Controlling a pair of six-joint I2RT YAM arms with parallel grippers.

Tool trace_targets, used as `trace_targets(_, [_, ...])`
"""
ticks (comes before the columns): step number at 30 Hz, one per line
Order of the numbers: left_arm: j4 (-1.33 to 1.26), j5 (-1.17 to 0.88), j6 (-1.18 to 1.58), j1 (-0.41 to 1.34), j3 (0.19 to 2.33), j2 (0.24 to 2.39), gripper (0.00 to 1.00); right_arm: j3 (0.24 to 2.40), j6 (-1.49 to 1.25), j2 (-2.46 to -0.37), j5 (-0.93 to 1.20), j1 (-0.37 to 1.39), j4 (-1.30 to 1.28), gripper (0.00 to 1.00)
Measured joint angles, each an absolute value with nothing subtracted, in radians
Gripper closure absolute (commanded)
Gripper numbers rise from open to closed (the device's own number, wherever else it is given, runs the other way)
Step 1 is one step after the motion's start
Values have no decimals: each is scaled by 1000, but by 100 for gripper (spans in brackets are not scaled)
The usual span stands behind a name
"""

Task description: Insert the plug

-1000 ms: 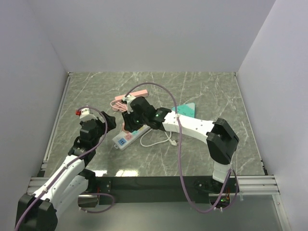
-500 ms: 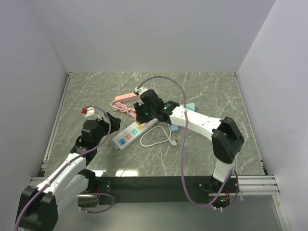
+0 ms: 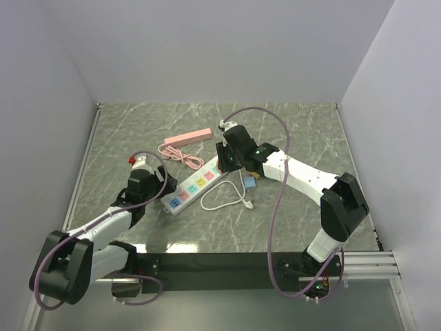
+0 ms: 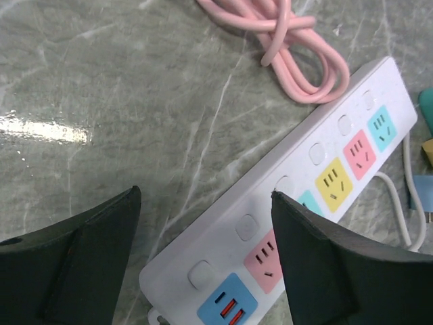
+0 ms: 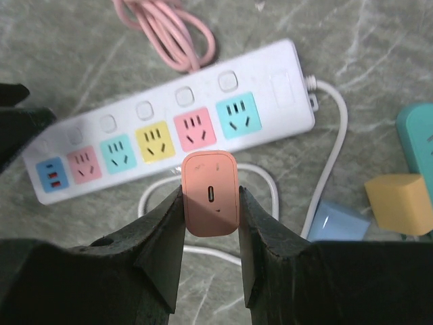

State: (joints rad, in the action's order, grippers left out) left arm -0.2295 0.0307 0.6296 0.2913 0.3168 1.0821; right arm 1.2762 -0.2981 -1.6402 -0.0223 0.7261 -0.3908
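Jaws on the left gripper are standing wide apart and holding nothing. I am seeing them hanging over the USB end of the white power strip, with that end lying between the two fingers, and I cannot tell whether they are touching it. Beyond the strip, a coiled pink cable is lying on the marble tabletop. Moving right, the right gripper is clamping a pink charger plug by its two flat sides, its USB-C port facing the wrist camera and its prongs hidden from me. It is hanging near the strip's cord end, seated in no socket. Further right, a white cord is leaving the strip, with a blue cube adapter, a yellow cube adapter and a teal object lying near it.
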Motion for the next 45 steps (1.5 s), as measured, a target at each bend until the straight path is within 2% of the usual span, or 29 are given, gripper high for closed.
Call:
trace_targets(14, [-273, 16, 630, 339, 375, 1264, 17, 1217, -329, -1669, -32, 726, -429, 100])
trace_targets(32, [-323, -103, 699, 541, 329, 1228, 17, 1198, -388, -1678, -92, 722, -443, 100])
trace_targets(45, [-496, -192, 765, 685, 337, 1359, 17, 1183, -434, -1623, -105, 762, -426, 100])
